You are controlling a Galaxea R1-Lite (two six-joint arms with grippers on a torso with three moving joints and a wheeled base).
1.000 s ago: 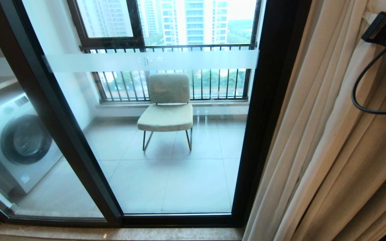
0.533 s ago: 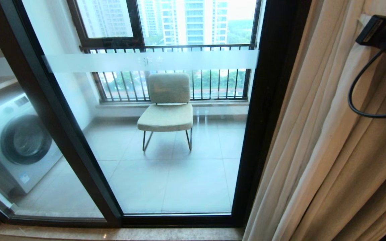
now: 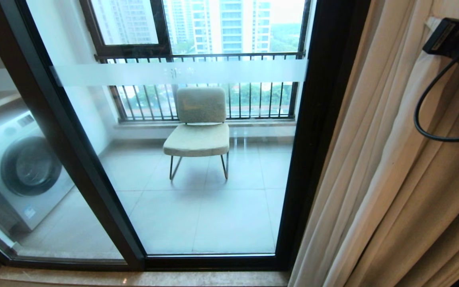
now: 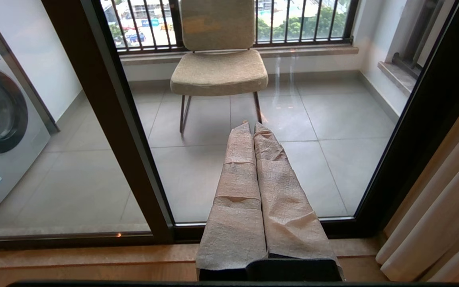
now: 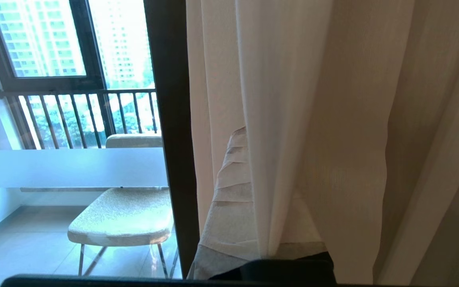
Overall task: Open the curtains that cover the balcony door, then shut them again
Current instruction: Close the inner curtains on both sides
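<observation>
Curtains (image 3: 393, 159) hang bunched right of balcony door (image 3: 197, 167); right gripper (image 5: 253, 191) fingers pinch one fold; left gripper (image 4: 253, 135) fingers closed, empty.

**Curtains and balcony door**

Curtains (image 3: 393, 167): thick cream-beige pleated drapes, gathered at the right of the door, hanging in vertical folds. Balcony door (image 3: 197, 167): clear glass panels, thick black frames, crossed by a frosted white strip; glass left uncovered.

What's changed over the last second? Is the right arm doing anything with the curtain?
The right arm's wrist, high against the curtains, shifted slightly left along with its cable, nudging the fold there. The right gripper stays shut on the curtain edge. Door, chair, washing machine and shut left gripper are unchanged.
</observation>
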